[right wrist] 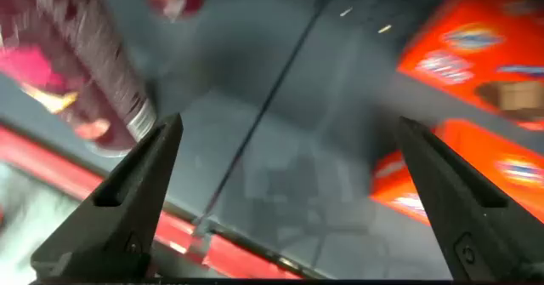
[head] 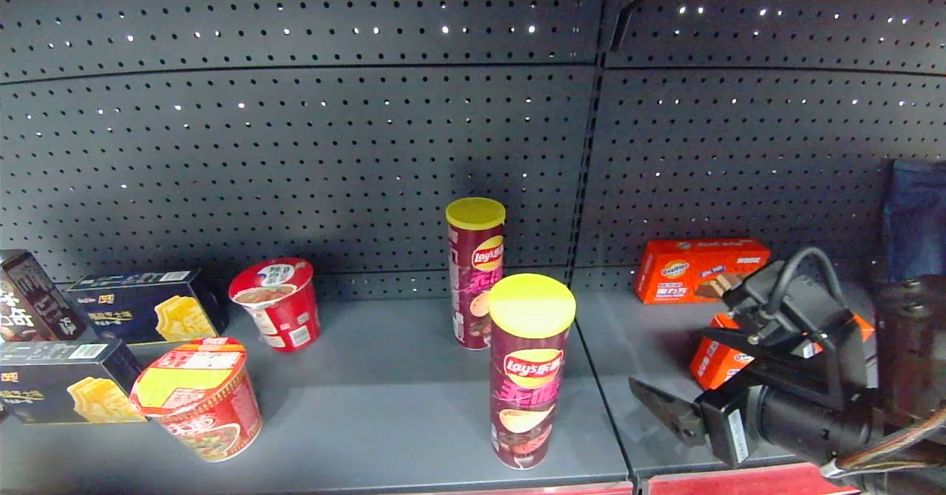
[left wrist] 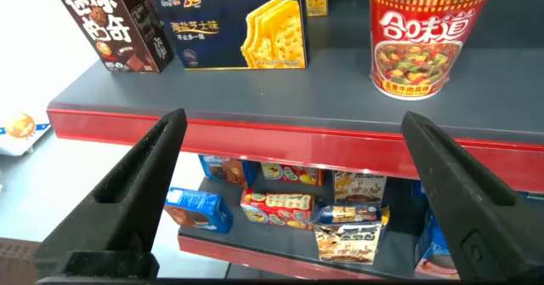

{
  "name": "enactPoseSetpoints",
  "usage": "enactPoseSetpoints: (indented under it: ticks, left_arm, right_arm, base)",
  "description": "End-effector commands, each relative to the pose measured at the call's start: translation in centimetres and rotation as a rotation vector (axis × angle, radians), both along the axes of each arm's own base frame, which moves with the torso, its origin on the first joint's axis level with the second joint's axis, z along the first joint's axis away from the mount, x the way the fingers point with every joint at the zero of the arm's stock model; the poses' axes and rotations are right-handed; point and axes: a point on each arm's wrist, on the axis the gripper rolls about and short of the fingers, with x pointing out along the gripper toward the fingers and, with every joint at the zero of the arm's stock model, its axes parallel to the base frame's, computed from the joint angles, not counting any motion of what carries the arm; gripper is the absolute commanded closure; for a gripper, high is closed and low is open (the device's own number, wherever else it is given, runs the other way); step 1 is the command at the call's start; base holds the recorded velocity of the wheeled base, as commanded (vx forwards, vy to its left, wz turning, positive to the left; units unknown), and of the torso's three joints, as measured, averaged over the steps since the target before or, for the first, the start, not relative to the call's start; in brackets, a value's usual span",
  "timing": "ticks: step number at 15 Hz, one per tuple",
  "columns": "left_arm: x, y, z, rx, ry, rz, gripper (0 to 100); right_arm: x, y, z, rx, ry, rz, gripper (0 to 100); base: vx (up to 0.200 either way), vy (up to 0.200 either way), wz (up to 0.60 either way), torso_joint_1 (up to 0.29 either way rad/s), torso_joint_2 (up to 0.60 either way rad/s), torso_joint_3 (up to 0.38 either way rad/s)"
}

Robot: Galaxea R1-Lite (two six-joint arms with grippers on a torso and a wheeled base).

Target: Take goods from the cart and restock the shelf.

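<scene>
Two maroon chips cans with yellow lids stand mid-shelf, the front can (head: 529,369) near the shelf edge and the back can (head: 475,272) behind it. My right gripper (head: 695,373) hovers open and empty just right of the front can, low over the shelf (head: 414,399). In the right wrist view the right gripper (right wrist: 289,191) has its fingers wide apart, with the front can (right wrist: 93,72) on one side and the orange boxes (right wrist: 476,55) on the other. My left gripper (left wrist: 289,200) is open and empty in front of the shelf's red front edge (left wrist: 280,132).
Two red cup noodles (head: 277,303) (head: 199,397), yellow-cracker boxes (head: 144,306) (head: 63,380) and a dark box (head: 29,295) fill the shelf's left. Orange boxes (head: 698,267) lie at the right. Free shelf floor lies between the cups and cans. A lower shelf (left wrist: 280,208) holds several packets.
</scene>
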Motion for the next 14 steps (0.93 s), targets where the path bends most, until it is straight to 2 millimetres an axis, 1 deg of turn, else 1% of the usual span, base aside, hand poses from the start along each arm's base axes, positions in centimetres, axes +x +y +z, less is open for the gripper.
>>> enactPoseSetpoints:
  ticks: [1, 2, 4, 5, 6, 7, 8, 11, 14]
  left_arm:
    - [0.1, 0.0, 0.1, 0.0, 0.015, 0.0, 0]
    - [0.2, 0.0, 0.0, -0.001, 0.024, -0.001, 0]
    - [0.3, 0.0, 0.1, -0.001, 0.028, -0.001, 0]
    - [0.3, 0.0, 0.1, -0.003, 0.028, -0.001, 0]
    - [0.3, 0.0, 0.1, -0.016, 0.023, 0.0, 0]
    - [0.3, 0.0, 0.1, -0.021, 0.022, 0.001, 0]
    - [0.3, 0.0, 0.0, -0.03, 0.02, 0.004, 0]
    - [0.2, 0.0, 0.0, -0.037, 0.016, 0.004, 0]
    - [0.3, 0.0, 0.0, -0.037, 0.018, 0.003, 0]
  right_arm:
    - [0.6, 1.5, -1.8, -0.061, 0.06, 0.028, 0]
    - [1.0, 2.2, -2.5, -0.082, 0.08, 0.039, 0]
    - [1.8, 3.2, -3.2, -0.101, 0.099, 0.043, 0]
    - [2.1, 3.4, -3.3, -0.103, 0.102, 0.043, 0]
    - [3.1, 4.5, -3.4, -0.103, 0.1, 0.039, 0]
    - [3.5, 4.9, -3.4, -0.101, 0.098, 0.037, 0]
    - [4.4, 5.8, -3.3, -0.097, 0.092, 0.032, 0]
    - [5.3, 6.8, -3.4, -0.09, 0.087, 0.03, 0]
    - [5.6, 7.3, -3.3, -0.085, 0.08, 0.031, 0]
  base:
    - [0.0, 0.0, 0.0, 0.0, 0.0, 0.0]
    - [0.0, 0.0, 0.0, 0.0, 0.0, 0.0]
    - [0.0, 0.0, 0.0, 0.0, 0.0, 0.0]
    - [0.0, 0.0, 0.0, 0.0, 0.0, 0.0]
    - [0.0, 0.0, 0.0, 0.0, 0.0, 0.0]
    - [0.0, 0.0, 0.0, 0.0, 0.0, 0.0]
    - [0.0, 0.0, 0.0, 0.0, 0.0, 0.0]
    - [0.0, 0.0, 0.0, 0.0, 0.0, 0.0]
    - [0.0, 0.0, 0.0, 0.0, 0.0, 0.0]
